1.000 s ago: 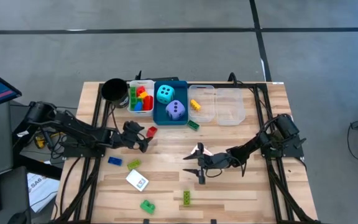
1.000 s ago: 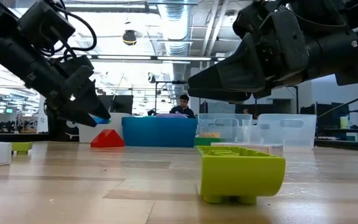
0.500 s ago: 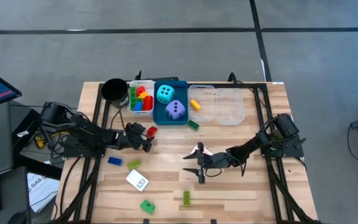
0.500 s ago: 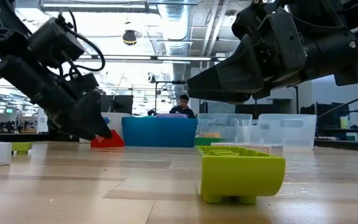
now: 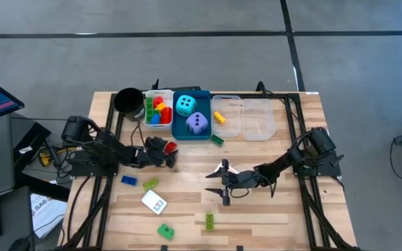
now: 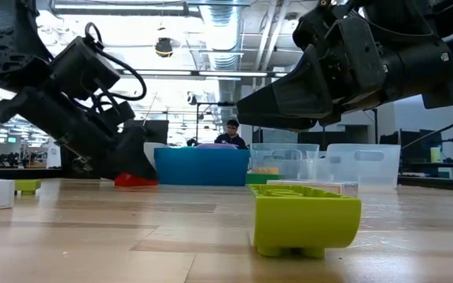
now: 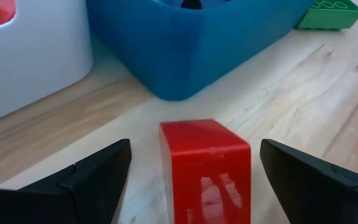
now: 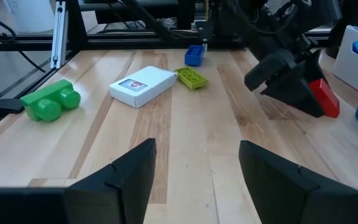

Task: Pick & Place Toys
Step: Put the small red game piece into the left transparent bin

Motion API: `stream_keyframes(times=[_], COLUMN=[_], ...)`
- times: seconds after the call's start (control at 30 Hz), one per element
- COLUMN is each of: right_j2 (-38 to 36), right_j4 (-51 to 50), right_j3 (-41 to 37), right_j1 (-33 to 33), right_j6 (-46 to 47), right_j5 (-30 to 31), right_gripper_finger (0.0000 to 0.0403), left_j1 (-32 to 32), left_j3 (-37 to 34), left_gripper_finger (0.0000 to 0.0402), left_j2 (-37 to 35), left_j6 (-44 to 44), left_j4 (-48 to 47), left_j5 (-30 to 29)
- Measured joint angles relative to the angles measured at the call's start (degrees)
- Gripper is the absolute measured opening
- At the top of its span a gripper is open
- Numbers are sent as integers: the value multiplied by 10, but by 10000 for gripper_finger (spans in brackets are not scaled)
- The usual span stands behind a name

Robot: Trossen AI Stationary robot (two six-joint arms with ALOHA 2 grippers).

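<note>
The wooden table (image 5: 271,202) carries everything. Along its far edge stand a black cup (image 5: 127,100), a white tray (image 5: 147,120), a blue tray (image 5: 181,130) and two clear trays (image 5: 246,129).

The left arm reaches in from the left edge, low over the wood. The left gripper (image 5: 169,148) sits just in front of the white and blue trays with its fingers (image 7: 92,177) spread wide, one on each side of a red brick (image 7: 207,168) that lies on the table between them, not clamped.

The right arm comes in from the right edge. The right gripper (image 5: 222,185) hangs near the table's middle with its fingers (image 8: 120,174) apart and nothing between them.

A cyan die (image 5: 185,105) and a purple die (image 5: 197,123) fill the blue tray. The white tray holds red, yellow, green and blue bricks (image 5: 159,110). A yellow brick (image 5: 219,118) lies in the nearer clear tray, and a dark green brick (image 5: 217,140) rests on the wood just in front of that tray.

In front of the left arm lie a white card (image 5: 154,202), a blue brick (image 5: 128,180) and a lime brick (image 5: 150,184). Near the front edge are a green brick (image 5: 165,231) and another lime brick (image 5: 209,222), well apart from both grippers.
</note>
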Motion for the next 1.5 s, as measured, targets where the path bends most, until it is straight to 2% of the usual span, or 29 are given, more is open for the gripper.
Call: stream_keyframes(times=[0.3, 0.43, 0.67, 1.0, 1.23, 1.5], right_j2=[0, 0, 0, 0, 0, 0], right_j4=[0, 0, 0, 0, 0, 0], right_j3=[0, 0, 0, 0, 0, 0], right_j1=[0, 0, 0, 0, 0, 0], right_j6=[0, 2, 1, 1, 0, 4], right_j5=[0, 0, 0, 0, 0, 0], right_gripper_finger=[226, 226, 226, 226, 226, 226], left_j1=[0, 0, 0, 0, 0, -6], left_j3=[13, 14, 14, 12, 11, 11], left_gripper_finger=[351, 333, 263, 137, 134, 134], left_j2=[7, 7, 7, 7, -1, -87], left_j6=[18, 15, 14, 10, 30, 48], left_j4=[-17, -42, -52, -69, -34, -27], left_j5=[-3, -4, -5, -10, 0, 97])
